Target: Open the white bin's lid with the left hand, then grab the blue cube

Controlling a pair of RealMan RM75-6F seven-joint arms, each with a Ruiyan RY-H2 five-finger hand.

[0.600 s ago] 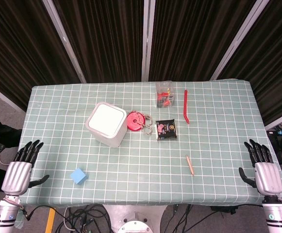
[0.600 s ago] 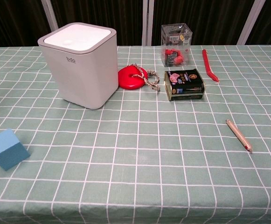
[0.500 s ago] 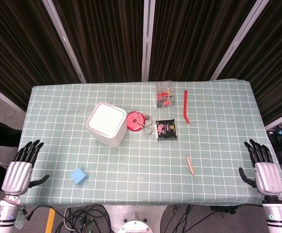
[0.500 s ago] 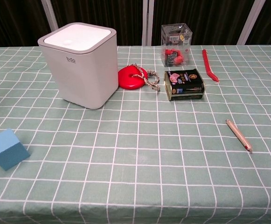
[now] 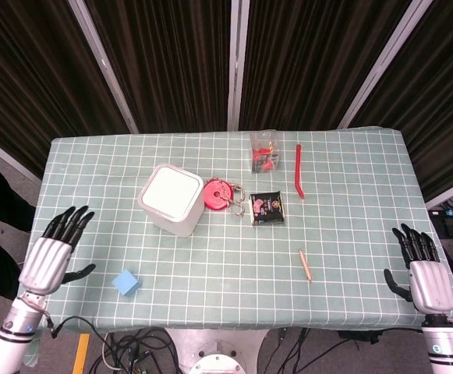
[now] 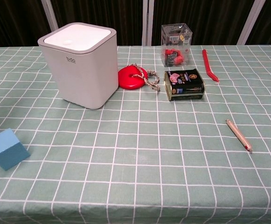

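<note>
While my left hand (image 5: pixel 48 261) hovers, fingers spread and empty, nothing is done: the bin (image 5: pixel 171 199) lies ahead, lid (image 6: pixel 79 36) closed, and the cube (image 5: pixel 125 282) just beside my fingers.

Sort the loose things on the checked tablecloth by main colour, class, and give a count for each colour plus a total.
White: 1, square plastic bin with lid
Blue: 1, foam cube
Red: 2, round disc with cord; long thin stick
Clear: 1, plastic box holding red bits
Black: 1, flat tin
Tan: 1, pencil
Total: 7
</note>
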